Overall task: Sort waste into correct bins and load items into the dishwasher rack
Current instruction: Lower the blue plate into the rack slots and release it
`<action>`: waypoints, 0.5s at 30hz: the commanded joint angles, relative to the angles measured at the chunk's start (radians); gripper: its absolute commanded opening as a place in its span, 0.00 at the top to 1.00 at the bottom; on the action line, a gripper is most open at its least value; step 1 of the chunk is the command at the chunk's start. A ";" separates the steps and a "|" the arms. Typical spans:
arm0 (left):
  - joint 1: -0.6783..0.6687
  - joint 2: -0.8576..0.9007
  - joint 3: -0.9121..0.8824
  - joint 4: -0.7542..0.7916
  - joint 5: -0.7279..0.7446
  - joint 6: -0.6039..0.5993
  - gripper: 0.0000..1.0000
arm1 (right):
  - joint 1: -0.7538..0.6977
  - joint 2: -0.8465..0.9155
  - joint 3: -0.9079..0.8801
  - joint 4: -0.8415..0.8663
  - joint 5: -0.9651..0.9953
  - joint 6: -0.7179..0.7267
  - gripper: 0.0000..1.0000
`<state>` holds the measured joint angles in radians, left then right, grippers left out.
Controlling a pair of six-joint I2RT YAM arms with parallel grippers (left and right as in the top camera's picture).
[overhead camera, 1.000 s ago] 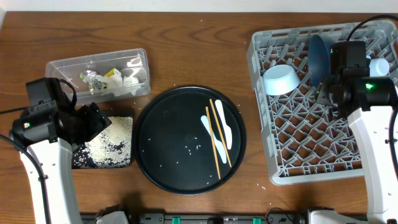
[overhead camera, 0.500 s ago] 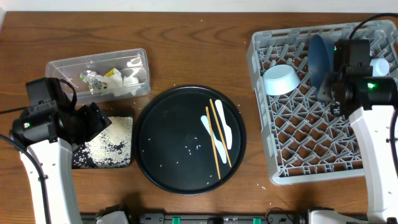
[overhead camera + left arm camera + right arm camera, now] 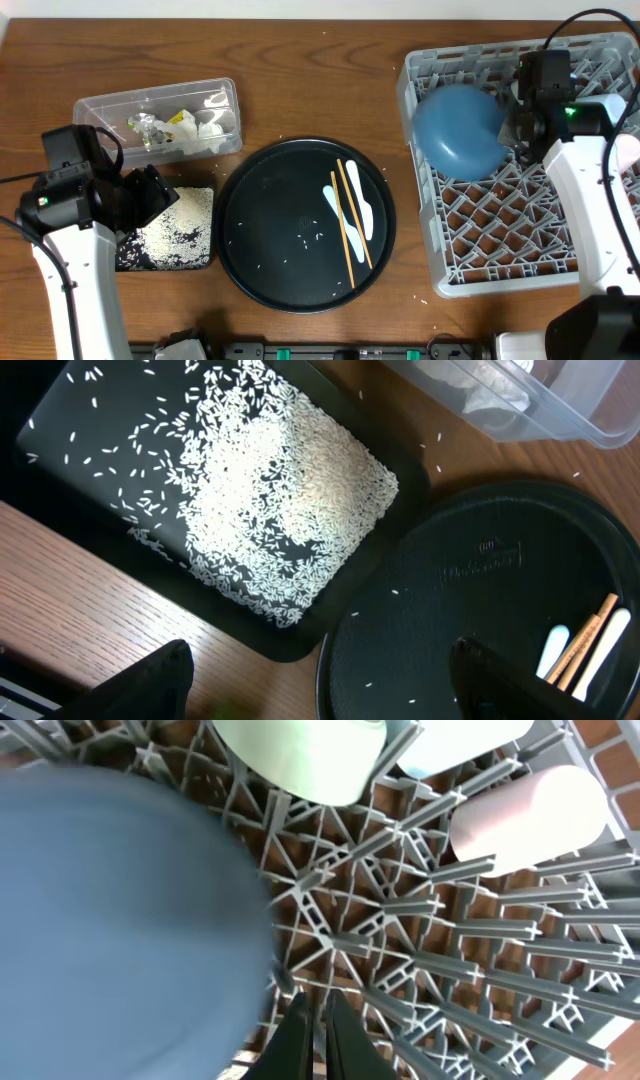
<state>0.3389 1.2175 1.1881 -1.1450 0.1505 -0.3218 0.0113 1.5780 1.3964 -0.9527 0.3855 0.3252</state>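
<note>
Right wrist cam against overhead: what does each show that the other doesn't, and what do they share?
Only the right wrist: the pale-green bowl, which the overhead does not show, and the right gripper close up, jaws shut with nothing between them. Only the overhead: the round black tray carrying the chopsticks and white spoon, the clear tub, the black rectangular tray of rice, and the left arm. Both: the dark-blue bowl, blurred in the wrist view, lying in the grey rack.
</note>
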 commanded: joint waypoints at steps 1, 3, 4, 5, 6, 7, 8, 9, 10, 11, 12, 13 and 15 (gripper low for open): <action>0.003 0.004 0.009 -0.002 -0.002 -0.013 0.17 | -0.005 -0.026 0.002 -0.014 0.021 -0.001 0.95; 0.003 0.004 0.009 -0.002 -0.002 -0.013 0.17 | -0.005 -0.035 0.002 -0.017 0.022 -0.001 0.95; 0.003 0.004 0.009 -0.002 -0.002 -0.013 0.17 | -0.004 -0.037 0.002 -0.017 0.018 0.000 0.95; 0.003 0.004 0.009 -0.002 -0.002 -0.013 0.17 | -0.003 -0.039 0.002 -0.016 0.000 -0.001 0.95; 0.003 0.004 0.009 -0.002 -0.002 -0.013 0.17 | -0.001 -0.039 0.002 -0.016 -0.024 -0.009 0.94; 0.003 0.004 0.009 -0.002 -0.002 -0.014 0.17 | 0.001 -0.039 0.002 -0.016 -0.048 -0.021 0.94; 0.003 0.004 0.009 -0.002 -0.002 -0.013 0.17 | 0.005 -0.039 0.002 -0.015 -0.085 -0.034 0.94; 0.003 0.004 0.009 -0.002 -0.002 -0.013 0.17 | 0.009 -0.039 0.002 -0.015 -0.116 -0.043 0.94; 0.003 0.004 0.009 -0.002 -0.002 -0.013 0.17 | 0.013 -0.039 0.002 -0.015 -0.146 -0.051 0.94; 0.003 0.004 0.009 -0.002 -0.002 -0.013 0.17 | 0.018 -0.039 0.002 -0.014 -0.170 -0.061 0.93; 0.003 0.004 0.009 -0.002 -0.002 -0.013 0.17 | 0.025 -0.039 0.002 -0.014 -0.200 -0.080 0.93; 0.003 0.004 0.009 -0.002 -0.002 -0.013 0.17 | 0.031 -0.039 0.002 -0.013 -0.221 -0.092 0.93; 0.003 0.004 0.009 -0.002 -0.002 -0.013 0.17 | 0.049 -0.039 0.002 -0.012 -0.286 -0.136 0.92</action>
<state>0.3389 1.2175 1.1881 -1.1450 0.1505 -0.3218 0.0330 1.5635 1.3964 -0.9672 0.2226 0.2649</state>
